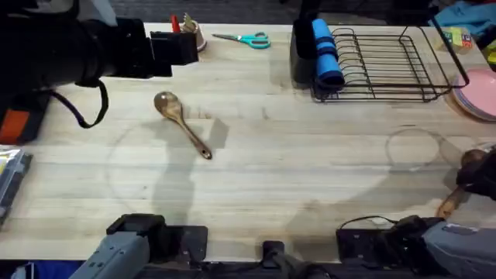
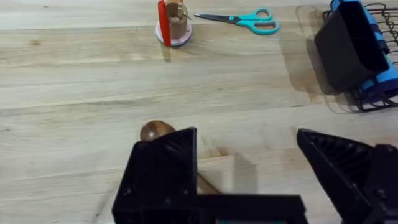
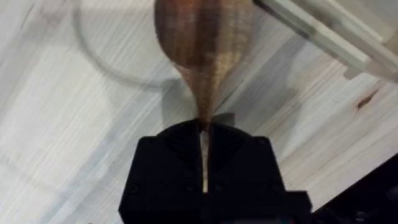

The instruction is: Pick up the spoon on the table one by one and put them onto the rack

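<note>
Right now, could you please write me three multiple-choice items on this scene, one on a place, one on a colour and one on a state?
1. Where does the free spoon lie?
A. On the table, left of the middle
B. In the rack
C. On the pink plates

2. What colour are the scissors' handles?
A. Red
B. Teal
C. Black

3. How is the right hand?
A. Open above the rack
B. Shut on nothing
C. Shut on a spoon's handle

Answers: 1 A, the overhead view shows it flat on the planks, apart from the rack. 2 B, both handle loops are teal. 3 C, the right wrist view shows the fingers closed on the held spoon at its thin handle.
</note>
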Robot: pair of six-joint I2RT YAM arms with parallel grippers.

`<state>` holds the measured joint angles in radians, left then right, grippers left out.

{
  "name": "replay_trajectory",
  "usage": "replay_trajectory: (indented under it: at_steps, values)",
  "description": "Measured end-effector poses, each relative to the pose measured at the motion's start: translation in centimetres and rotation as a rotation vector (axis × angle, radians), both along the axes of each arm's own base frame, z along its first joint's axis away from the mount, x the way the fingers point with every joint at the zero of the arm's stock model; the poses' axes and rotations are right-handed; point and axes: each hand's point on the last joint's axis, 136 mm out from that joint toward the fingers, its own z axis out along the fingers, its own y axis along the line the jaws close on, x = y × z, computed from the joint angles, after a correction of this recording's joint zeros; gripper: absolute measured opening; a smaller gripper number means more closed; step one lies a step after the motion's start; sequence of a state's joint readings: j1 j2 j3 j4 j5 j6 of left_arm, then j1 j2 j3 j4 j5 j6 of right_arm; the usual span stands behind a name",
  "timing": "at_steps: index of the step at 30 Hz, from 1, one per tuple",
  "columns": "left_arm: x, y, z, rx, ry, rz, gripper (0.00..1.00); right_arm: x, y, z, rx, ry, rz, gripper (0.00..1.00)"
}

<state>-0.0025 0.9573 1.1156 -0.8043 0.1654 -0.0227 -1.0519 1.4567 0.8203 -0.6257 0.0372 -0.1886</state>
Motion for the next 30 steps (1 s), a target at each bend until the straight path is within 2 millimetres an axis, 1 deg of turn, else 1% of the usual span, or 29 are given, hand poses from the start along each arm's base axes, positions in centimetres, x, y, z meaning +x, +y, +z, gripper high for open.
replay_trajectory:
  at_steps: [6, 10, 11, 16, 23, 27, 30]
  values:
    - [0.0, 0.0, 0.0, 0.000, 0.000, 0.000, 0.993, 0.1, 0.0, 0.5, -0.020, -0.012, 0.002, 0.033]
    - [0.0, 0.0, 0.0, 0.000, 0.000, 0.000, 0.993, 0.4, -0.1, 1.6, -0.059, -0.035, 0.010, 0.031]
    - [0.0, 0.0, 0.0, 0.000, 0.000, 0.000, 0.993, 2.6, 0.9, 3.4, -0.114, -0.073, 0.093, 0.032]
    - [0.0, 0.0, 0.0, 0.000, 0.000, 0.000, 0.993, 5.4, 3.0, 4.5, -0.141, -0.104, 0.216, 0.032]
    - [-0.1, 0.0, -0.1, 0.000, 0.006, 0.000, 0.993, 8.1, 5.9, 5.0, -0.149, -0.126, 0.356, 0.032]
    - [-0.1, 0.0, -0.1, 0.000, 0.008, 0.000, 0.993, 9.6, 7.6, 6.8, -0.194, -0.178, 0.434, 0.032]
    - [-0.1, 0.0, -0.1, 0.000, 0.008, 0.000, 0.993, 10.6, 8.7, 8.7, -0.239, -0.231, 0.484, 0.032]
